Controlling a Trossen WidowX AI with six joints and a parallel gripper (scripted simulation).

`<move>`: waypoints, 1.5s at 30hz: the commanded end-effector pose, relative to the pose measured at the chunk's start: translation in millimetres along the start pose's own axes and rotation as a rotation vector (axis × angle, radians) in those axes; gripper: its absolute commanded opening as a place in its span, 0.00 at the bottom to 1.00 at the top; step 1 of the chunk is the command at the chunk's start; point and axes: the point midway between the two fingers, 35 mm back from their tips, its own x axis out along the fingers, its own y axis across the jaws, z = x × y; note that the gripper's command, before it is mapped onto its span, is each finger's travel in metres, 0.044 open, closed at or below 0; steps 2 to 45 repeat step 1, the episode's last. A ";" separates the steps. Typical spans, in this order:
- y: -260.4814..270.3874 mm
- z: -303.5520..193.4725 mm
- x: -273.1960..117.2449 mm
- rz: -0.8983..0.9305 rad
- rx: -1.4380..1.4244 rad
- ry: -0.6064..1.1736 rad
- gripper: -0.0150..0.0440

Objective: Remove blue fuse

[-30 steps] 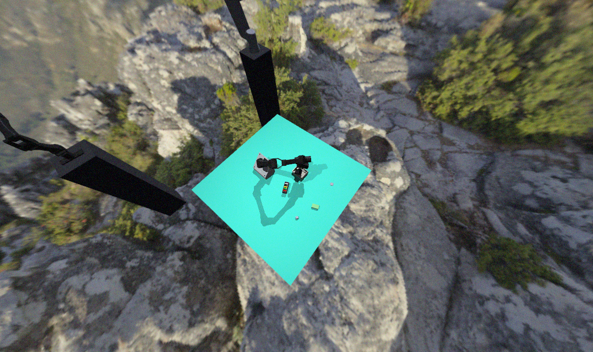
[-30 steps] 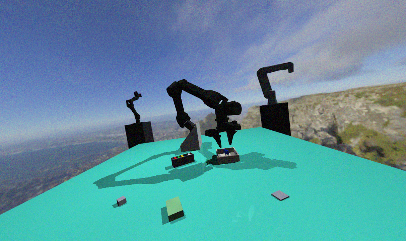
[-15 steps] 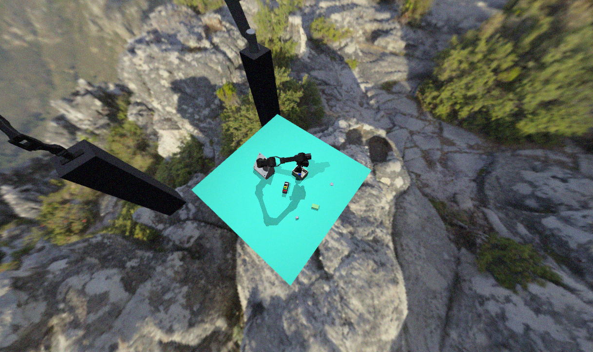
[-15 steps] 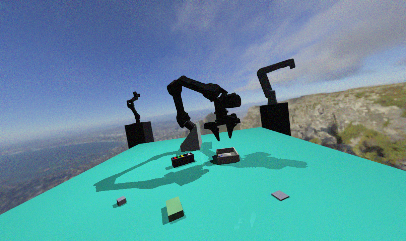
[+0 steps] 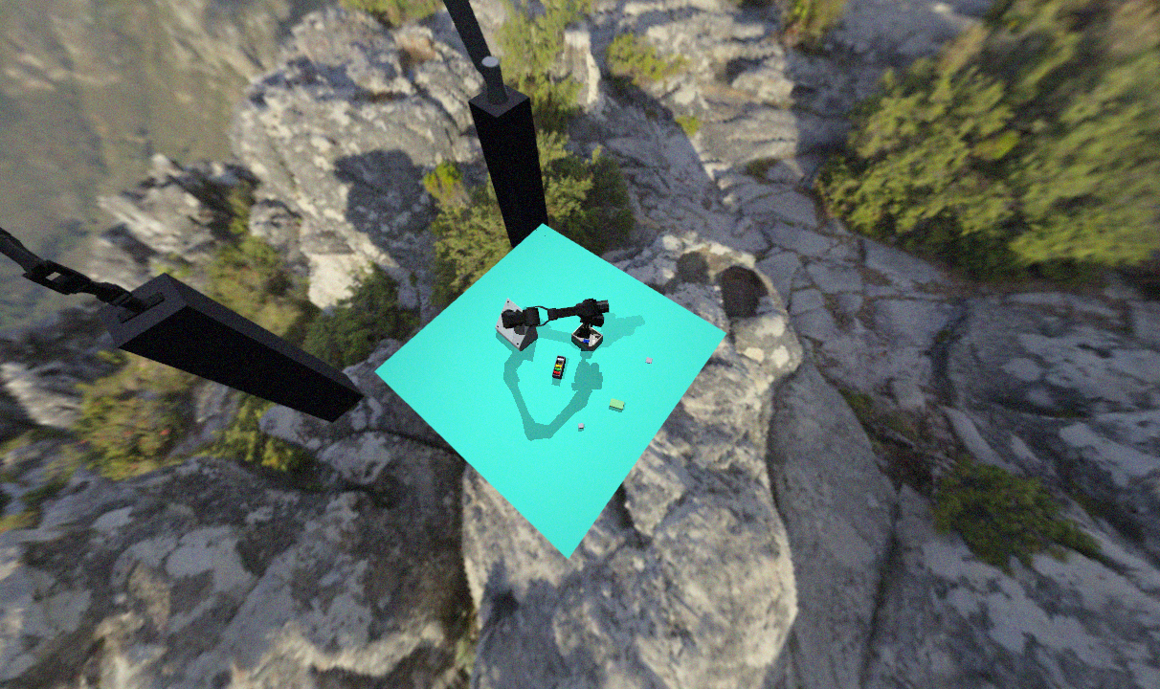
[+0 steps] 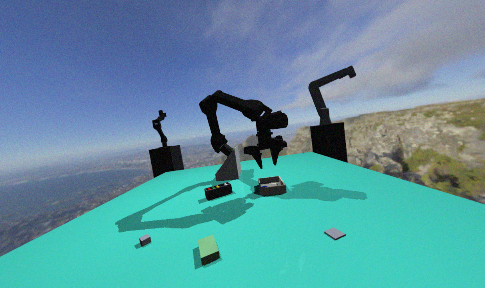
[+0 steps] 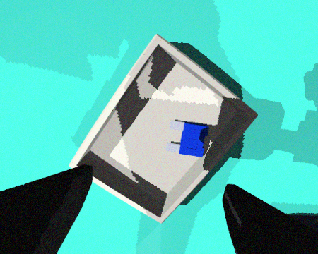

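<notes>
The blue fuse (image 6: 263, 186) (image 7: 191, 139) lies on its side on the floor of the tray (image 6: 274, 191) (image 7: 102, 121), its pale prongs pointing left in the wrist view. My gripper (image 6: 268, 166) (image 7: 159, 183) is open above the tray, with nothing between its fingertips. The black fuse block (image 5: 560, 363) (image 6: 218, 193) stands upright beside the tray, with red, green, yellow and white fuses in it and a gap between yellow and white. In the wrist view only a dark edge of the block shows, behind the right finger.
A light green box (image 5: 616, 404) (image 6: 208, 247), a small grey cube (image 5: 580, 426) (image 6: 145, 240) and a flat grey plate (image 5: 648, 361) (image 6: 334, 233) lie on the turquoise table top, away from the tray. Two other arms stand on black pedestals beyond the table.
</notes>
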 end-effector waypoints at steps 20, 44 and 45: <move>0.0 0.0 0.1 0.000 0.000 0.000 0.81; 0.0 0.0 0.1 0.000 0.000 0.000 0.81; 0.0 0.0 0.1 0.000 0.000 0.000 0.81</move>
